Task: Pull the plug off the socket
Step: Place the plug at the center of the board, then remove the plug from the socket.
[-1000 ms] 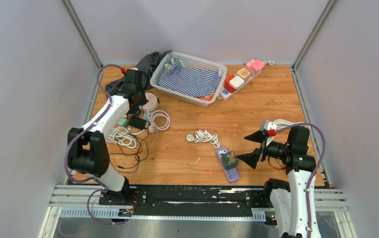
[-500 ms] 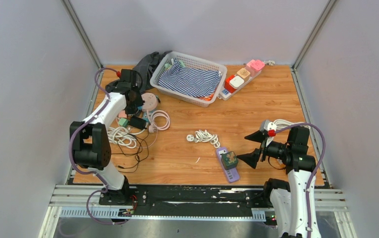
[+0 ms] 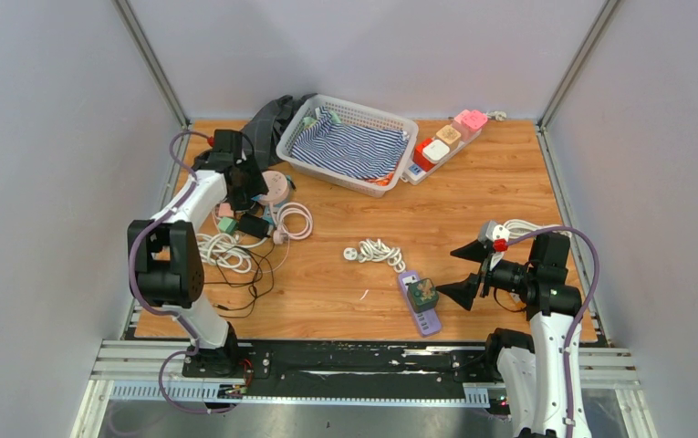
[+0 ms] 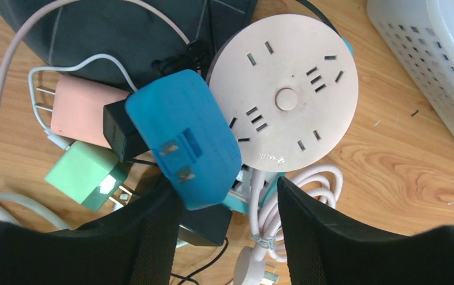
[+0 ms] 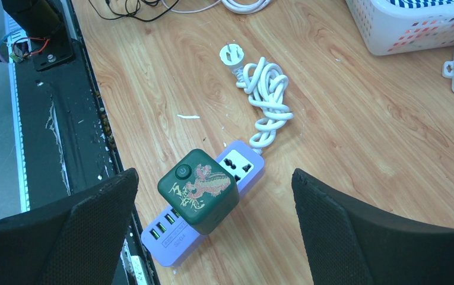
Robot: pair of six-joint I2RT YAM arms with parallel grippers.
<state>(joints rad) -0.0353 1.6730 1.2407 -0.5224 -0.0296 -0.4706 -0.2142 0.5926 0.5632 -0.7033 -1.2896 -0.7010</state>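
Dark green and marked with a red dragon, the cube-shaped plug (image 5: 198, 190) is seen seated in a socket of the purple power strip (image 5: 171, 237), which lies near the front edge of the wooden table (image 3: 473, 192), right of centre. The right gripper (image 5: 212, 175) is positioned just beside the strip, its fingers spread wide and closed on nothing. A coiled white cord (image 5: 266, 98) is laid out from the strip's far end. At the far left, the left gripper (image 4: 224, 190) is poised over a heap of chargers (image 4: 85, 110), its fingers likewise parted. A blue adapter (image 4: 186, 139), prongs up, is lodged partly between them, beside a round pink socket (image 4: 283, 98). Whether the adapter is touched by either finger cannot be told. A white basket (image 3: 363, 109) holding striped cloth (image 3: 349, 146) is set at the back.
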